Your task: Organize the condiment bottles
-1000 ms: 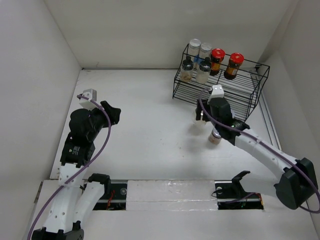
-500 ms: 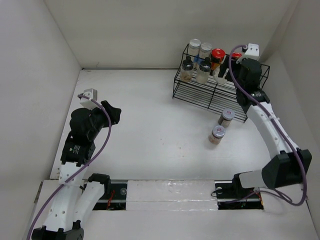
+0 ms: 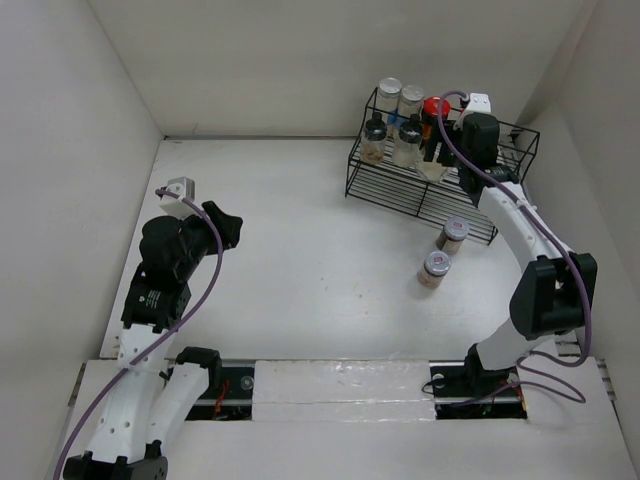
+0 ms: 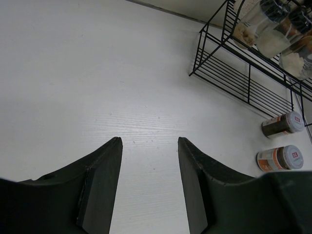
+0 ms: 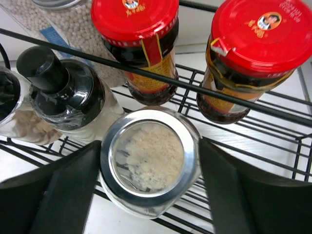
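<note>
My right gripper [image 3: 436, 158] [image 5: 151, 163] is opening around a clear silver-lidded jar [image 5: 148, 158] of pale grains, over the black wire rack's [image 3: 398, 188] top shelf. Just behind it stand two red-capped amber bottles [image 5: 134, 22] [image 5: 261, 31] and to its left a black-capped pale bottle [image 5: 63, 92]. In the top view two silver-lidded bottles [image 3: 389, 91] [image 3: 411, 98] and two black-capped ones [image 3: 375, 138] [image 3: 406, 140] fill the rack's back left. Two silver-lidded jars [image 3: 453, 235] [image 3: 434, 268] stand on the table. My left gripper [image 3: 226, 224] [image 4: 149, 146] is open and empty.
The rack's lower shelf [image 4: 243, 80] holds nothing that I can see. The two table jars also show in the left wrist view [image 4: 282, 124] [image 4: 282, 158]. White walls close the table at the back and both sides.
My right arm has swung from low over the table by the two jars up to the rack, then a little left over the top shelf. The left arm has not moved.
</note>
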You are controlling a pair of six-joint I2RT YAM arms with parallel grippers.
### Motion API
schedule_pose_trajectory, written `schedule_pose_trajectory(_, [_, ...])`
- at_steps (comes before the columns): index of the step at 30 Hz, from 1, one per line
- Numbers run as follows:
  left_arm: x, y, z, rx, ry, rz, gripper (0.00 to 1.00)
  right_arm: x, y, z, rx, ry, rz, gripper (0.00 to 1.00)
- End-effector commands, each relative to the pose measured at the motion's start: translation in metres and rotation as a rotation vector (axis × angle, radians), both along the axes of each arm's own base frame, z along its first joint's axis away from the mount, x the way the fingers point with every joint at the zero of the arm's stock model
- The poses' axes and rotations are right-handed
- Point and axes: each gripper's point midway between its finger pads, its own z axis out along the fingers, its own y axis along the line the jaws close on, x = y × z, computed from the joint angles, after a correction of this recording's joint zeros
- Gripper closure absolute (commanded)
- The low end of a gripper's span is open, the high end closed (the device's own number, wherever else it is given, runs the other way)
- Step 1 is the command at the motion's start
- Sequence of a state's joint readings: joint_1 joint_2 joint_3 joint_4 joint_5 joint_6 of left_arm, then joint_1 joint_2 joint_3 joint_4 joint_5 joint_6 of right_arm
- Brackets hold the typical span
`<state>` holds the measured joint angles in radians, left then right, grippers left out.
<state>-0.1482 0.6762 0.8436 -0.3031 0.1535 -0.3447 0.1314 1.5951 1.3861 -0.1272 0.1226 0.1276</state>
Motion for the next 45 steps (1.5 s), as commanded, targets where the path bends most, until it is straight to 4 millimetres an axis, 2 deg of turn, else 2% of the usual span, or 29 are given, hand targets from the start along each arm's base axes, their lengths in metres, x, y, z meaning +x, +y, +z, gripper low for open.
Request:
schedule_pose_trajectory(1, [0.004, 0.000, 0.010, 0.000, -0.048, -0.007, 0.55, 0.002, 0.000, 0.055, 0.014, -0.163, -0.001, 0.15])
schedule_pose_trajectory(2, [0.004, 0.000, 0.010, 0.000, -0.048, -0.007, 0.55, 0.000, 0.000, 0.060, 0.016, -0.174, -0.001, 0.03])
schedule_pose_trajectory(3, [0.004, 0.000, 0.010, 0.000, -0.048, -0.007, 0.55, -0.004, 0.002, 0.067, 0.016, -0.189, -0.004, 0.00])
schedule_pose_trajectory(5, [0.004, 0.001, 0.010, 0.002, -0.049, 0.002, 0.55, -0.019, -0.003, 0.087, 0.018, -0.232, -0.020, 0.00])
schedule_pose_trajectory(7, [0.004, 0.001, 0.010, 0.002, -0.049, 0.002, 0.55, -0.034, -0.009, 0.097, 0.018, -0.257, -0.042, 0.00])
schedule_pose_trajectory(8, [0.004, 0.001, 0.010, 0.002, -0.049, 0.002, 0.55, -0.051, -0.009, 0.100, 0.029, -0.271, -0.045, 0.00])
schedule_pose_trajectory(10, [0.003, 0.001, 0.012, 0.001, -0.058, 0.002, 0.55, -0.072, -0.016, 0.094, 0.021, -0.272, -0.083, 0.00])
schedule_pose_trajectory(11, [0.003, 0.001, 0.012, 0.001, -0.058, 0.002, 0.55, -0.083, -0.012, 0.088, 0.039, -0.267, -0.088, 0.00])
schedule_pose_trajectory(12, [0.004, 0.001, 0.010, 0.002, -0.047, 0.002, 0.55, -0.105, -0.012, 0.069, 0.074, -0.259, -0.098, 0.04])
schedule_pose_trajectory(14, [0.004, -0.001, 0.010, 0.000, -0.047, -0.009, 0.55, -0.126, -0.001, 0.052, 0.120, -0.279, -0.081, 0.10])
schedule_pose_trajectory(15, [0.004, -0.001, 0.010, 0.000, -0.047, -0.009, 0.55, -0.144, 0.001, 0.025, 0.151, -0.257, -0.076, 0.23])
schedule_pose_trajectory(17, [0.004, -0.001, 0.010, 0.000, -0.047, -0.009, 0.55, -0.161, 0.011, 0.002, 0.172, -0.218, -0.046, 0.25])
schedule_pose_trajectory(18, [0.004, -0.001, 0.010, 0.000, -0.047, -0.009, 0.55, -0.171, 0.013, -0.018, 0.161, -0.152, -0.040, 0.24])
schedule_pose_trajectory(22, [0.004, -0.001, 0.010, 0.000, -0.047, -0.009, 0.55, -0.200, 0.007, -0.071, 0.105, 0.006, -0.057, 0.00])
schedule_pose_trajectory(25, [0.002, 0.000, 0.017, -0.003, -0.067, -0.009, 0.55, -0.213, 0.003, -0.103, 0.066, 0.106, -0.062, 0.00])
schedule_pose_trajectory(27, [0.002, 0.000, 0.017, -0.003, -0.067, -0.009, 0.55, -0.218, 0.002, -0.111, 0.085, 0.137, -0.077, 0.00])
schedule_pose_trajectory(29, [0.002, 0.000, 0.017, -0.003, -0.067, -0.009, 0.55, -0.225, 0.001, -0.131, 0.097, 0.182, -0.094, 0.00])
schedule_pose_trajectory(32, [0.000, 0.000, 0.019, -0.004, -0.076, -0.009, 0.55, -0.221, 0.009, -0.137, 0.116, 0.180, -0.062, 0.00])
schedule_pose_trajectory(36, [0.000, -0.002, 0.019, -0.006, -0.075, -0.017, 0.55, -0.213, 0.011, -0.158, 0.070, 0.251, -0.060, 0.00])
schedule_pose_trajectory(39, [0.001, -0.002, 0.017, -0.005, -0.066, -0.018, 0.55, -0.203, 0.015, -0.158, 0.072, 0.248, -0.059, 0.03])
schedule_pose_trajectory(42, [0.001, -0.002, 0.017, -0.005, -0.066, -0.018, 0.55, -0.198, 0.022, -0.165, 0.074, 0.256, -0.060, 0.09])
schedule_pose_trajectory(43, [0.001, -0.002, 0.017, -0.005, -0.066, -0.018, 0.55, -0.197, 0.026, -0.168, 0.068, 0.268, -0.052, 0.15])
schedule_pose_trajectory(44, [0.001, -0.002, 0.017, -0.005, -0.066, -0.018, 0.55, -0.197, 0.026, -0.168, 0.068, 0.268, -0.052, 0.29])
schedule_pose_trajectory(45, [0.001, -0.002, 0.017, -0.005, -0.066, -0.018, 0.55, -0.198, 0.028, -0.167, 0.062, 0.265, -0.049, 0.32])
